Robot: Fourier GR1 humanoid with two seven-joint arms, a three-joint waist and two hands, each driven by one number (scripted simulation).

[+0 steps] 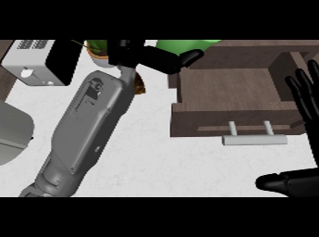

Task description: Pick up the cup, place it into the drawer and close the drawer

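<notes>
The left hand [158, 59] had its black fingers curled round the green cup [182, 45], holding it near the far edge of the white counter [155, 157], just beside the open drawer [230, 90]. The carrying step looked under way. Next, the smooth round cup would need moving over the brown wooden box. The right hand [315, 99] rested at the right edge, fingers straight and spread.

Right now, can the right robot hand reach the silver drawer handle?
Probably yes. The right robot hand rests open just beside the open brown wooden drawer, and nothing lies between it and the silver bar handle.
</notes>
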